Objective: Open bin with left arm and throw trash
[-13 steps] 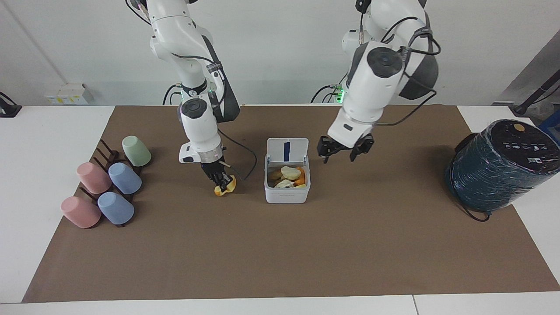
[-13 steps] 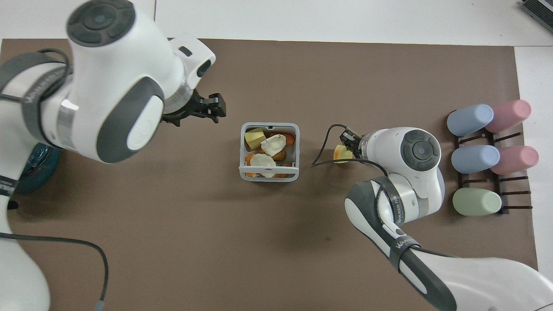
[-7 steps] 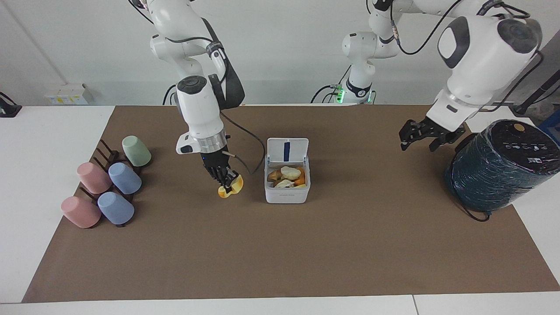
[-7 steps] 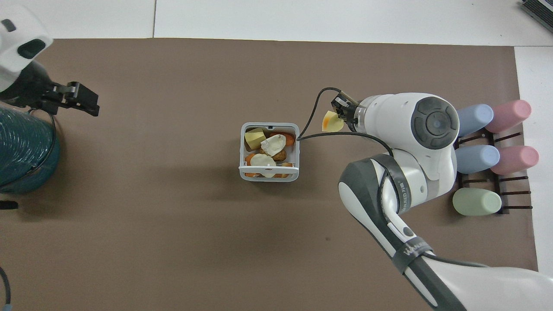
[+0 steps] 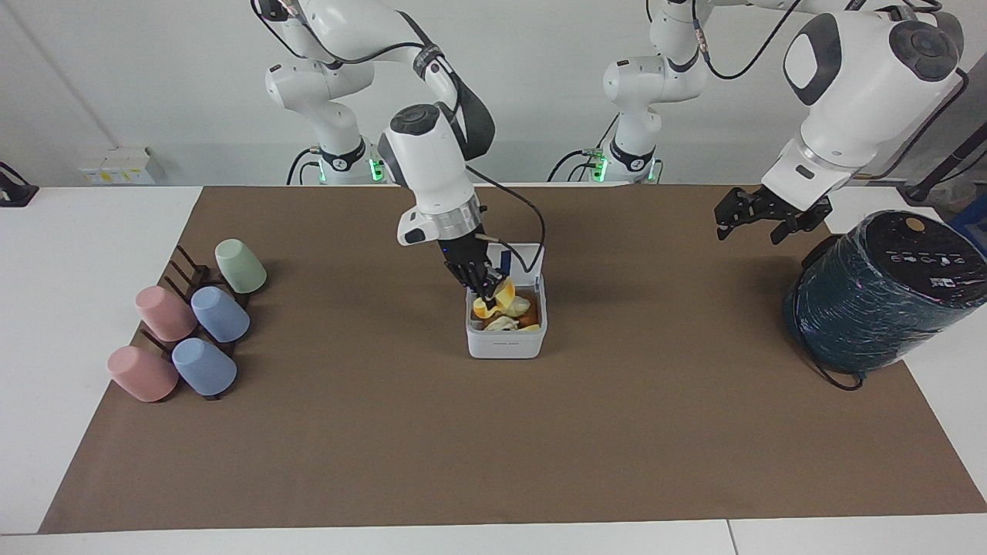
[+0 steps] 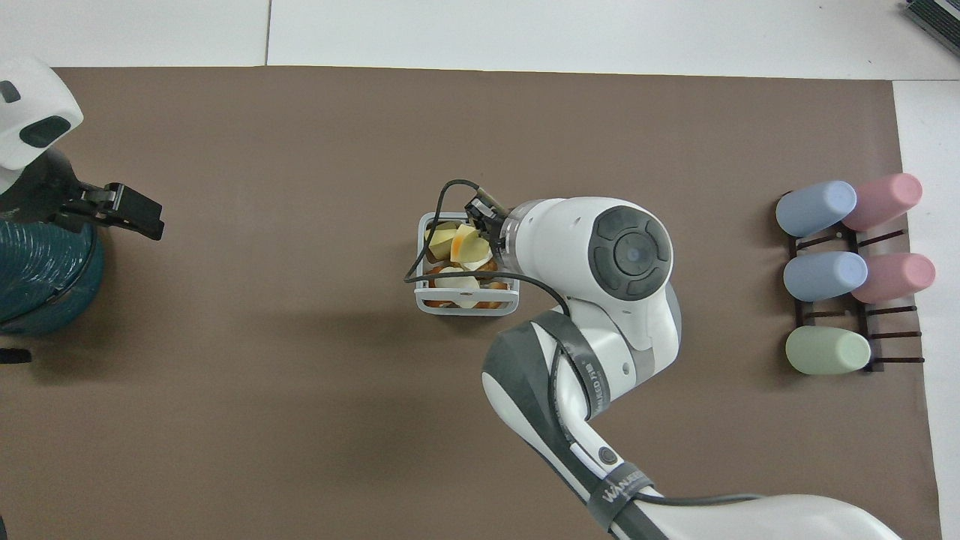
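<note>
The white square bin (image 5: 505, 345) stands mid-mat with its lid (image 5: 526, 254) hinged up and open; it also shows in the overhead view (image 6: 465, 306). Inside lie several pieces of trash, among them an off-white lump (image 5: 505, 324) (image 6: 459, 283) and orange bits. My right gripper (image 5: 489, 293) (image 6: 481, 229) is shut on a yellow wedge (image 5: 504, 293) (image 6: 466, 241) and holds it just over the open bin. My left gripper (image 5: 748, 230) (image 6: 135, 216) is open and empty in the air, over the mat beside the teal cylinder.
A big dark teal wrapped cylinder (image 5: 879, 301) (image 6: 37, 277) stands at the left arm's end of the table. A dark rack with several pastel cups (image 5: 193, 324) (image 6: 847, 270) lies at the right arm's end. A brown mat (image 5: 493, 447) covers the table.
My right gripper lifted the yellow wedge off the mat beside the bin and carried it over the open bin. My left arm swung away from the bin to the teal cylinder.
</note>
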### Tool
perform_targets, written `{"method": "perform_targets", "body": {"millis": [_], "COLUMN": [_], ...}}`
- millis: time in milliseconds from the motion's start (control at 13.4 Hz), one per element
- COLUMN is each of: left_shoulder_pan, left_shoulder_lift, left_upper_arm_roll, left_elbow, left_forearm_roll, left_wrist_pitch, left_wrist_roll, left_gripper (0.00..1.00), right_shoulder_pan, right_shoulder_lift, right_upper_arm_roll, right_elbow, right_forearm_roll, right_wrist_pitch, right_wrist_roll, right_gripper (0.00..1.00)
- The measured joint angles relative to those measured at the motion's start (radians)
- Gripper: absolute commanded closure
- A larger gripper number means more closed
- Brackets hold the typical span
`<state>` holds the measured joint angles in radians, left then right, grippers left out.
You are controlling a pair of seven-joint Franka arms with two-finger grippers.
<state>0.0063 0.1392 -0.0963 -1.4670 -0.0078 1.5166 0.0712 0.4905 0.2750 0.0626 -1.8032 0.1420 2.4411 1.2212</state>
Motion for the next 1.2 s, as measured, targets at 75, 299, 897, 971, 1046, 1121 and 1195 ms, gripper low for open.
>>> {"method": "perform_targets", "body": {"millis": [75,299,897,971,1046,1121,1195], "left_shoulder_pan": [0.0,0.0,0.0,0.0,-0.001,-0.001,-0.001], "left_shoulder_lift": [-0.002,-0.017,-0.027,-0.027,-0.027,-0.027,-0.027], "left_upper_arm_roll": [0.0,-0.001,-0.003,-0.003,-0.004,-0.004,-0.005], "left_elbow": [0.0,0.0,-0.001,-0.001,-0.001,-0.001,-0.001], "left_forearm_roll": [0.01,0.024,0.026,0.026,0.026,0.026,0.026], "left_wrist_pitch": [0.002,0.008,0.039,0.042,0.043,0.044,0.045], "left_wrist_roll": [0.0,0.0,0.0,0.0,0.0,0.0,0.0], "left_gripper": [0.0,0.0,0.0,0.0,0.0,0.0,0.0], "right_shoulder_pan": [0.013,0.022,-0.003,-0.021,-0.043,-0.067,-0.096], "right_shoulder_lift": [0.008,0.015,0.003,-0.006,-0.019,-0.035,-0.057], "right_upper_arm_roll": [0.0,-0.001,-0.011,-0.013,-0.014,-0.016,-0.016], "right_elbow": [0.0,0.001,0.008,0.008,0.008,0.007,0.004], "right_forearm_roll": [0.0,0.001,-0.002,-0.002,-0.003,-0.005,-0.009], "right_wrist_pitch": [0.0,0.0,-0.01,-0.027,-0.051,-0.078,-0.109], "right_wrist_roll": [0.02,0.043,-0.008,-0.046,-0.091,-0.141,-0.199], "right_gripper": [0.0,0.0,0.0,0.0,0.0,0.0,0.0]}}
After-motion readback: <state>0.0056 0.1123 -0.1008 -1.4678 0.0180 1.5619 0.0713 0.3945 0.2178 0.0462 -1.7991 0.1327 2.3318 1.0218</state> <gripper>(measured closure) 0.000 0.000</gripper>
